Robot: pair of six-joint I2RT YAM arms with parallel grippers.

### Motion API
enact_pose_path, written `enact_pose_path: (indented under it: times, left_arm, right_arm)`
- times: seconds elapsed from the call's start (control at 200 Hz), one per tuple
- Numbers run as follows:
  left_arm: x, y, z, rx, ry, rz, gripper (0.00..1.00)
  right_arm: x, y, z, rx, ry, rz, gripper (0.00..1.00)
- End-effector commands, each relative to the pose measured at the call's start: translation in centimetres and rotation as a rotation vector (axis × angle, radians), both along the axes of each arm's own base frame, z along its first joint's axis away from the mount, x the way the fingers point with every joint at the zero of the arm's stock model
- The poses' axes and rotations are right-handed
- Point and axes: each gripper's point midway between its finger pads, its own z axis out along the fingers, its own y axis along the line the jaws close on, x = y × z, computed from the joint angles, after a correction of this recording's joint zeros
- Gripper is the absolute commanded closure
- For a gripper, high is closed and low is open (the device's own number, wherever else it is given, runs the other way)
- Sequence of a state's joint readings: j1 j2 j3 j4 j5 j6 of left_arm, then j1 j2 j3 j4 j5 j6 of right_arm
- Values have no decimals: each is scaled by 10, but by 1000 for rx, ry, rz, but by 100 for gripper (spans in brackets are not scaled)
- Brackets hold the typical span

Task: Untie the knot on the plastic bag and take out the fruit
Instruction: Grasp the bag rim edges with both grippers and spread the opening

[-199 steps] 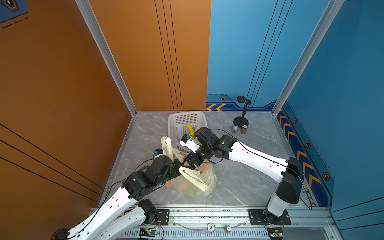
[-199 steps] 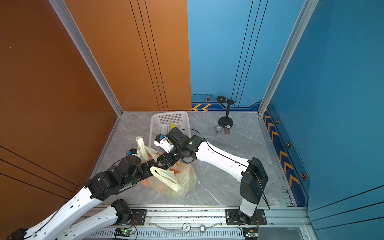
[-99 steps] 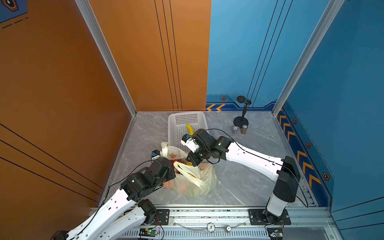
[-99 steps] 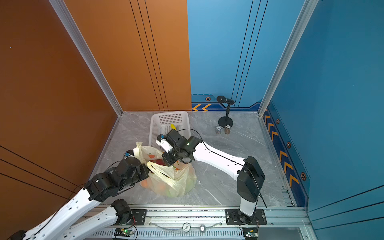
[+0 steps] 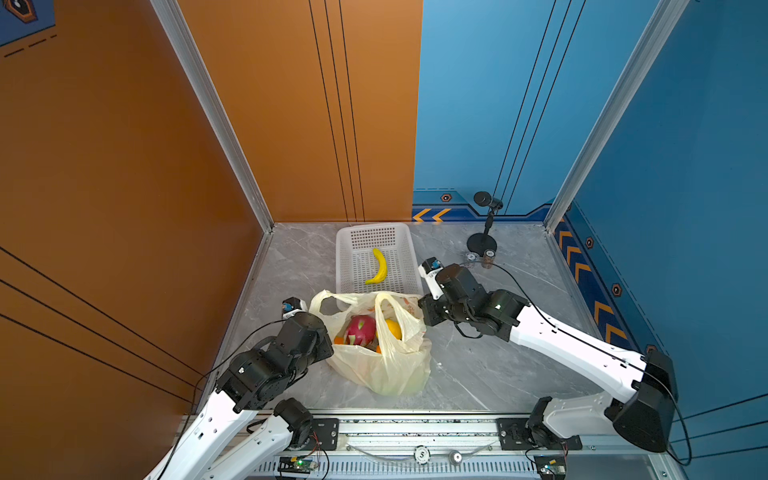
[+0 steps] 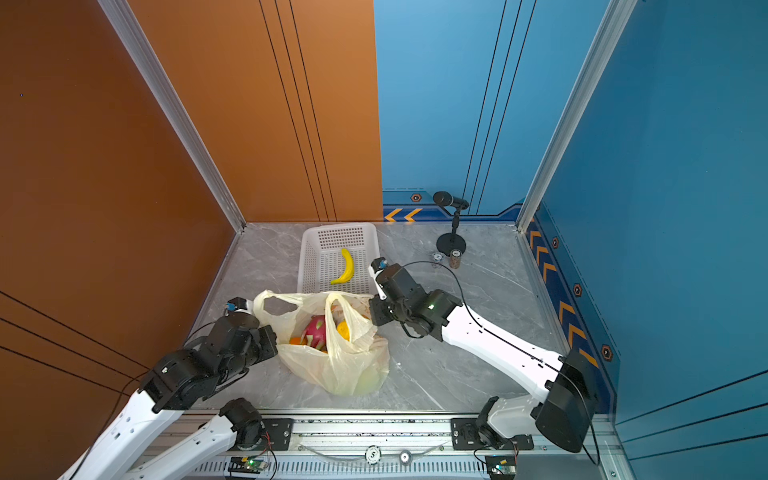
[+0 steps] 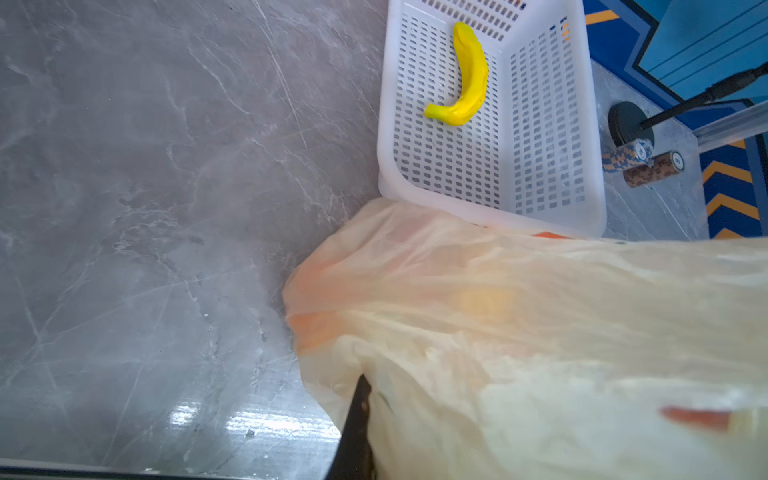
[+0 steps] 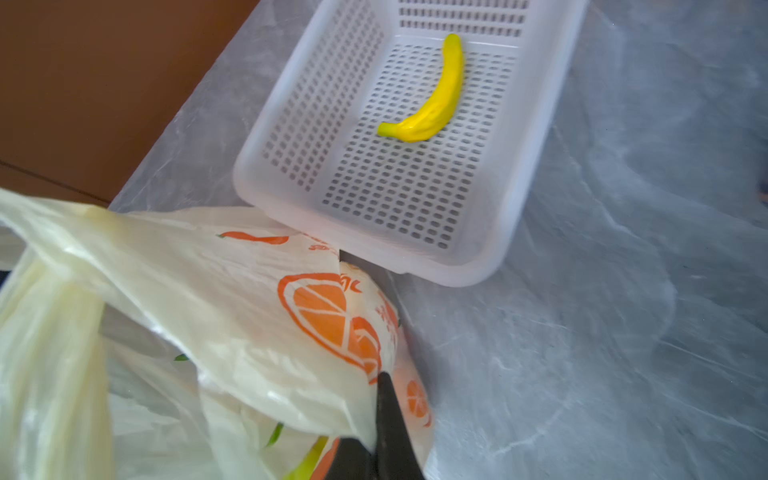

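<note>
Banana (image 5: 379,267) in white basket (image 5: 360,257), plastic bag (image 5: 384,368) against the basket's near end, mouth upward, stretched crosswise, dragon fruit (image 5: 360,330) inside, left gripper (image 7: 362,387) and right gripper (image 8: 385,384) each pinching its rim

Bright, even overhead light; shadows soft. Glare whitens the desk (image 7: 249,419) just beside the left hand (image 7: 365,388), where the bag (image 7: 540,332), close to the lens, blurs. Right wrist view looks hazy.
</note>
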State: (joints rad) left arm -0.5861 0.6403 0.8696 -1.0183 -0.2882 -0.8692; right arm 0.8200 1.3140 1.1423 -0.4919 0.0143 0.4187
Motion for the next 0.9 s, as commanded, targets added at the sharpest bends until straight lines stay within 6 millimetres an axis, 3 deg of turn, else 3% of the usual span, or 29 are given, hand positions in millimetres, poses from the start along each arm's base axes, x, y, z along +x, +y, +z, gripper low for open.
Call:
enact_pose_path:
  times: [0.0, 0.14, 0.265, 0.335, 0.365, 0.395, 0.476, 0.576, 0.696, 0.736, 0.781, 0.896]
  left_arm:
    - [-5, 10, 7, 36, 3, -11, 100]
    - [-1, 6, 5, 22, 7, -32, 100]
    - [4, -8, -9, 12, 57, -83, 100]
    - [7, -8, -11, 20, 57, -85, 98]
    - [8, -10, -10, 14, 51, -90, 93]
    - [9, -12, -7, 6, 38, -101, 81]
    - [13, -16, 4, 1, -9, -127, 50]
    - [18, -18, 24, 31, -79, -183, 31]
    - [21, -25, 58, 71, -173, -288, 31]
    - [21, -32, 66, 82, -199, -357, 35]
    - [18, -41, 88, 87, -259, -437, 38]
    - [8, -64, 113, 114, -338, -647, 41]
  right_arm:
    - [15, -46, 7, 23, -30, -200, 100]
    - [23, -87, 8, 60, -30, -326, 100]
    - [22, -103, -7, 36, 1, -376, 100]
    - [19, -102, -15, 61, 30, -373, 100]
    - [17, -98, -15, 85, 40, -356, 100]
    - [15, -92, -14, 110, 46, -332, 100]
    - [10, -81, -10, 152, 68, -280, 88]
    - [7, -77, -1, 157, 74, -253, 70]
    - [7, -81, 22, 169, 37, -259, 56]
    - [7, -80, 32, 185, 20, -255, 53]
    - [5, -78, 44, 206, -1, -239, 50]
    - [-1, -66, 69, 231, -46, -178, 45]
